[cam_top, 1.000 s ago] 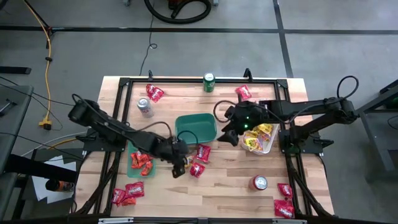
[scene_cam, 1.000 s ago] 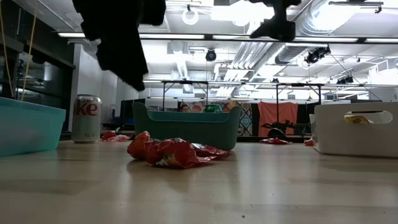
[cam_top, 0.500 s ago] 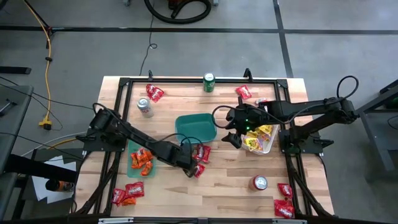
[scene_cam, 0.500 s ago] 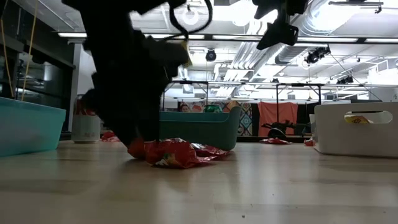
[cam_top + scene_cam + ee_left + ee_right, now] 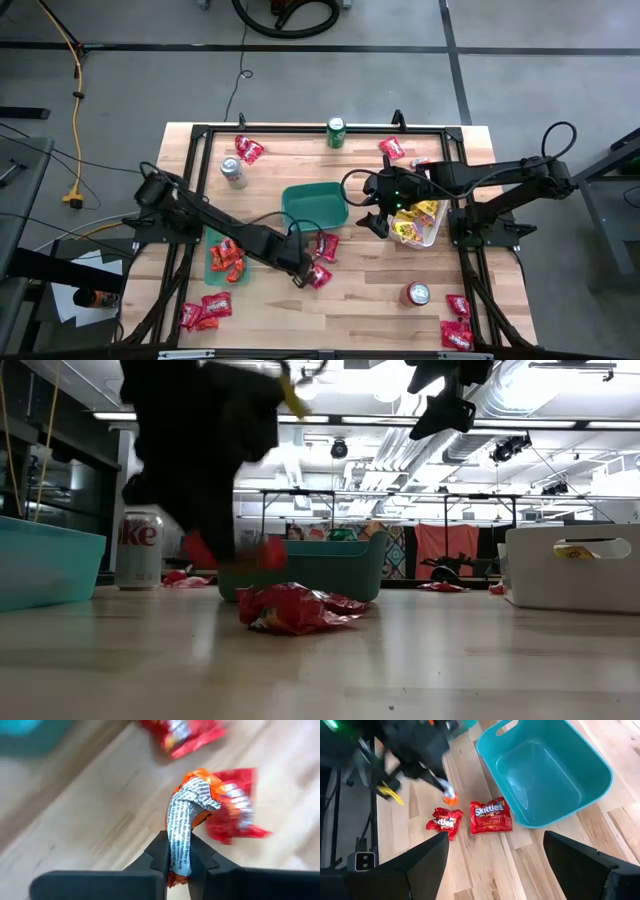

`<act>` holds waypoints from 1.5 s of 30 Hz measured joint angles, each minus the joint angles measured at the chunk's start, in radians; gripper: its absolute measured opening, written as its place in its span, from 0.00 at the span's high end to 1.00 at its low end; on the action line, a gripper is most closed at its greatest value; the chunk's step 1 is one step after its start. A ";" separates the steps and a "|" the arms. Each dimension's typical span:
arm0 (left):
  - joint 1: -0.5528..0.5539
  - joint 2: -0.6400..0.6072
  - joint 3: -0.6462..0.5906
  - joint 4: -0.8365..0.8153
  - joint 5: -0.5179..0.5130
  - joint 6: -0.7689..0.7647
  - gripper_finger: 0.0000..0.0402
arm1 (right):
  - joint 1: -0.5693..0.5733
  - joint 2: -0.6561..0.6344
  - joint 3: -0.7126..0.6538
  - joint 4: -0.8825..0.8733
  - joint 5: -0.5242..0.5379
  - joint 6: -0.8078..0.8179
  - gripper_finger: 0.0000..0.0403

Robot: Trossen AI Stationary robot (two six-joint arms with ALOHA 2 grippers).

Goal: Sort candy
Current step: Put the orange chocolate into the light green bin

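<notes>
- I am seeing the left tool (image 5: 178,862) pinching an orange candy packet (image 5: 192,815) between its narrow fingers, the packet standing up above the surface (image 5: 370,300) with fine grey print that I cannot read.
- In the high view I am holding that tool (image 5: 298,275) just in front of the green bin (image 5: 314,205), beside two red packets (image 5: 322,260); one is reading "Skittles" (image 5: 491,816) in the right wrist view, the other (image 5: 444,821) is lying just beside it.
- I am finding open wood between these packets and the near edge, with a red can (image 5: 416,293) to the right and more red packets (image 5: 204,310) at the near-left corner and near-right corner (image 5: 457,325).
- The teal tray (image 5: 226,262) at the left is holding red and orange packets.
- I am keeping the right tool (image 5: 372,212) wide, gripping nothing, between the green bin and the white bin (image 5: 420,222) of yellow packets.
- Farther off, a silver can (image 5: 139,550) is showing the letters "ke"; a green can (image 5: 336,132) is standing at the far edge, with red packets (image 5: 248,150) near it.
</notes>
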 joint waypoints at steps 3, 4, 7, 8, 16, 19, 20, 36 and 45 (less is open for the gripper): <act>-0.018 -0.095 0.000 -0.066 -0.030 0.051 0.94 | 0.000 0.000 0.000 0.008 0.000 -0.013 0.20; -0.027 -0.134 0.000 -0.079 -0.043 0.066 0.96 | 0.000 0.000 0.000 0.010 0.000 -0.015 0.20; -0.061 -0.263 0.000 -0.139 -0.106 0.098 0.98 | 0.000 0.000 0.000 0.034 0.000 -0.018 0.20; -0.075 -0.309 0.000 -0.144 -0.126 0.109 0.98 | 0.000 0.000 0.000 0.041 0.000 -0.019 0.20; -0.185 -0.595 0.002 -0.294 -0.280 0.117 0.98 | 0.018 0.000 0.000 0.154 0.000 -0.009 0.20; -0.212 -0.650 0.002 -0.418 -0.322 0.075 0.98 | 0.034 0.000 0.000 0.189 0.000 -0.007 0.20; -0.218 -0.662 0.002 -0.452 -0.323 0.068 0.98 | 0.040 0.000 0.000 0.197 0.000 0.002 0.20; -0.464 -0.837 -0.367 -0.482 -0.037 -0.164 0.98 | 0.098 0.003 0.000 0.213 0.213 0.241 0.20; -0.477 -0.850 -0.470 -0.435 0.028 -0.140 0.93 | 0.098 0.003 0.000 0.243 0.251 0.290 0.20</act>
